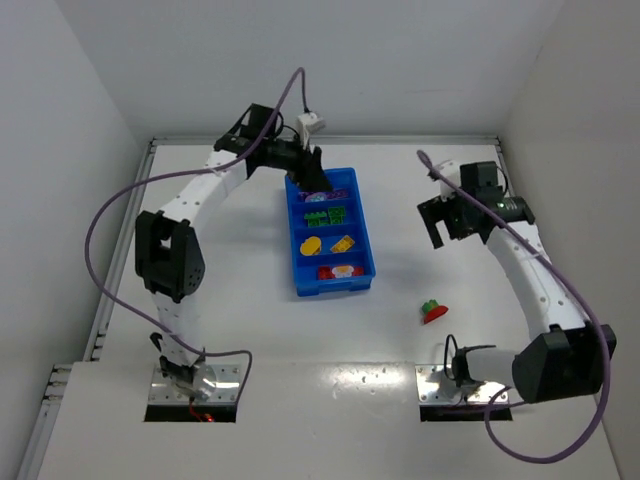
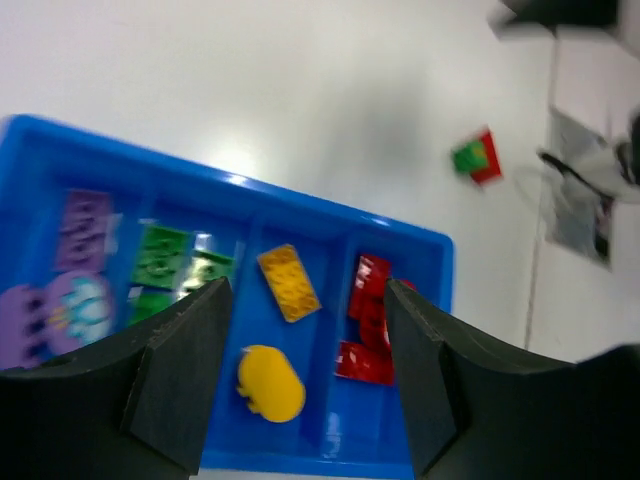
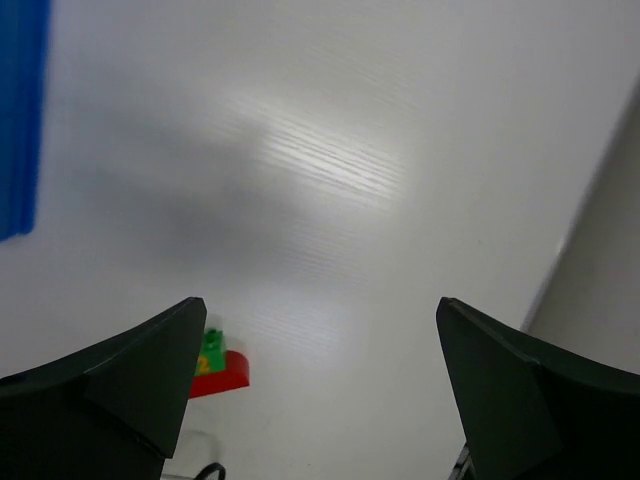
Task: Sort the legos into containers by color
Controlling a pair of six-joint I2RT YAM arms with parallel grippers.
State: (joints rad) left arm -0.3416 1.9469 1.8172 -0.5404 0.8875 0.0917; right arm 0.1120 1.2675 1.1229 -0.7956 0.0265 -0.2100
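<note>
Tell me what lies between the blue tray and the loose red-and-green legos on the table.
Nothing: in the top external view, only bare white table separates the tray from those legos.

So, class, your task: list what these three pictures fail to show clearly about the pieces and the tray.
1. Top view: the left hand covers some purple pieces in the far compartment of the tray; count unclear.
2. Left wrist view: blurred; its fingers hide part of the green pieces.
3. Right wrist view: a finger half hides the red-and-green piece; the left edge cuts off the tray.
</note>
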